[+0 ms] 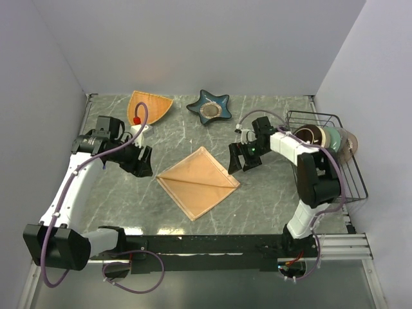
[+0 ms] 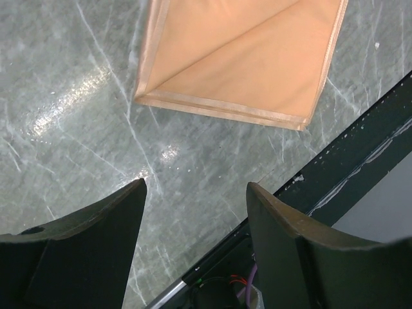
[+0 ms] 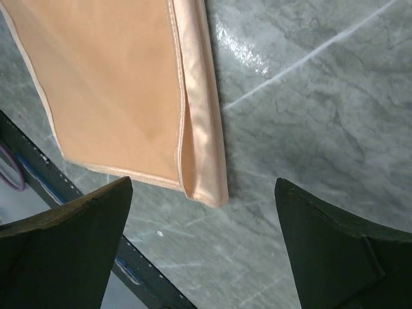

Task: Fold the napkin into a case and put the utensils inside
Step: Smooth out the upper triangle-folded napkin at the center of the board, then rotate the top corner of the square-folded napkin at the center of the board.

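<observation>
Napkin (image 1: 198, 182): satiny peach diamond, diagonal crease

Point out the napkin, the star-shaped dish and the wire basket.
napkin (image 1: 198, 182), top view, middle of the folded cloth.
star-shaped dish (image 1: 224, 101), top view, its upper-right teal arm.
wire basket (image 1: 313, 113), top view, far rim wire.

The folded napkin (image 1: 198, 183) lies flat at the middle of the bench (image 1: 270, 193). The left gripper (image 1: 141, 162) sits just off its left corner and the right gripper (image 1: 242, 158) just off its right, neither touching it. Behind it sits a star-shaped dish (image 1: 209, 107), with a fan-shaped dish (image 1: 153, 106) at the far left. A wire basket (image 1: 351, 183) holding bowls (image 1: 322, 136) stands at the right edge.
</observation>
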Robot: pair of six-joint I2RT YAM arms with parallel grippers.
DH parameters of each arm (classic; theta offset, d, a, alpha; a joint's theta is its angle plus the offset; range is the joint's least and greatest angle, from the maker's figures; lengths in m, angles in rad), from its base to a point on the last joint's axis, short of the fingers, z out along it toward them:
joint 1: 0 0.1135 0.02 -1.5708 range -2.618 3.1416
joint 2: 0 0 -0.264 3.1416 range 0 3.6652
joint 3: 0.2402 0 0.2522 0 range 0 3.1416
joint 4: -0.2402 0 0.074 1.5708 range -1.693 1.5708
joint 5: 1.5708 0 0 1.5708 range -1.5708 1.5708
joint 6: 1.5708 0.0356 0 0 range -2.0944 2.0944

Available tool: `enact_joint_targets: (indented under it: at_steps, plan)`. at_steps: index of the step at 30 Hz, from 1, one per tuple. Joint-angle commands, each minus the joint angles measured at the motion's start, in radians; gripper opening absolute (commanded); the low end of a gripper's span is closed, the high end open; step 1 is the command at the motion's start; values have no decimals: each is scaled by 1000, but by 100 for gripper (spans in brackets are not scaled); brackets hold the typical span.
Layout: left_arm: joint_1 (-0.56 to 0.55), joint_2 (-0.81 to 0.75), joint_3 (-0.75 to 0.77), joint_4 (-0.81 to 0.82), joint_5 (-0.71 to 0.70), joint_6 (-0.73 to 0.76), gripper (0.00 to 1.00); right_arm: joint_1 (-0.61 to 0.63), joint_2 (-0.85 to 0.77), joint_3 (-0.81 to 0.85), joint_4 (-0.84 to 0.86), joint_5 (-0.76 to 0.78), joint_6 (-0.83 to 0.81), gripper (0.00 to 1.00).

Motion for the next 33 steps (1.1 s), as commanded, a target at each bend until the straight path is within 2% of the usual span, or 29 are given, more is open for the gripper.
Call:
enact_joint_targets:
  at_steps: [1, 7, 14, 18, 27, 33]
  plan:
    - [27, -2, 29, -4, 21, -34, 70, -2, 54, 46, 61, -61, 31, 100]
    - [57, 49, -6, 34, 50, -49, 70, 31, 75, -25, 38, -119, 49, 100]
    - [71, 87, -156, 275, 139, -171, 69, 134, -35, -187, 98, -144, 140, 100]
    - [77, 188, -191, 372, 197, -198, 68, 232, -69, -243, 144, -151, 198, 100]
    - [87, 499, 3, 421, 213, -145, 65, 468, -95, -308, 211, -148, 240, 100]
    - [102, 717, 302, 236, 251, 9, 61, 458, -135, -277, 115, -148, 212, 100]
